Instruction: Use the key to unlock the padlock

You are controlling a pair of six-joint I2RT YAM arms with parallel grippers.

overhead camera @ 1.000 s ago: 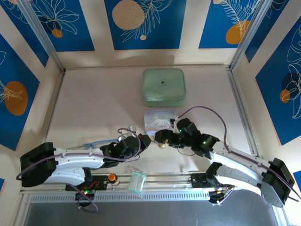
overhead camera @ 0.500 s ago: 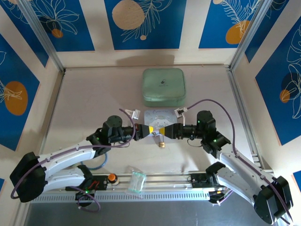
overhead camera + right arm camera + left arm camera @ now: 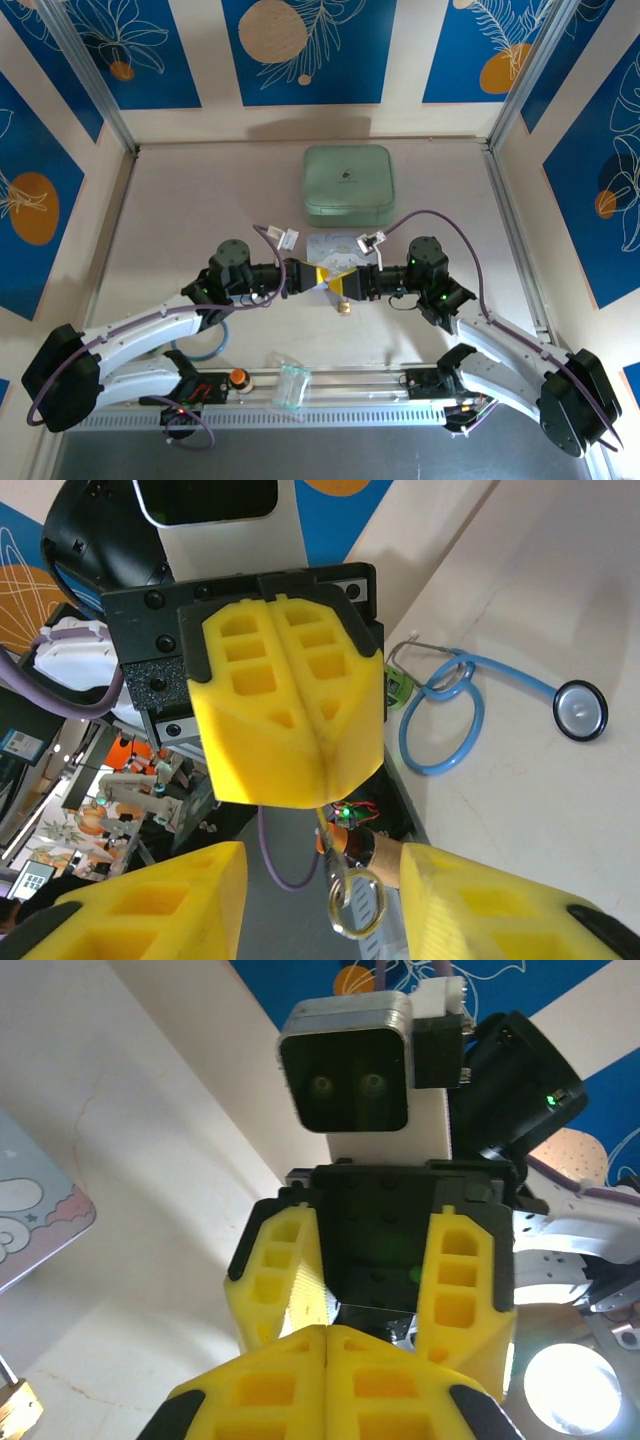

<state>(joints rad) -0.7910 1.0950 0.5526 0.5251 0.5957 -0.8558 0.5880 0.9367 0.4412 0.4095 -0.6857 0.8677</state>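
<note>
well, i have the left gripper point(image 3: 318, 770) with its fingers pressed together on the key point(image 3: 336, 872). its ring end pokes into the gap between the fingers of the right gripper point(image 3: 370, 1320), which stand apart and grip nothing that i can see. the padlock point(image 3: 343, 307) lies loose on the table point(image 3: 200, 220), just on the near side of the two grippers, held by neither. my worry is the hand-over: if the left lets go before the right has a firm pinch, the key drops; if the right pinches it crooked, the blade won't line up with the keyhole; and a free padlock would likely skid when pushed. count: one padlock, one key, two grippers, one green case point(image 3: 348, 185), one pale blue tin point(image 3: 332, 246), one stethoscope point(image 3: 580, 710)
</note>
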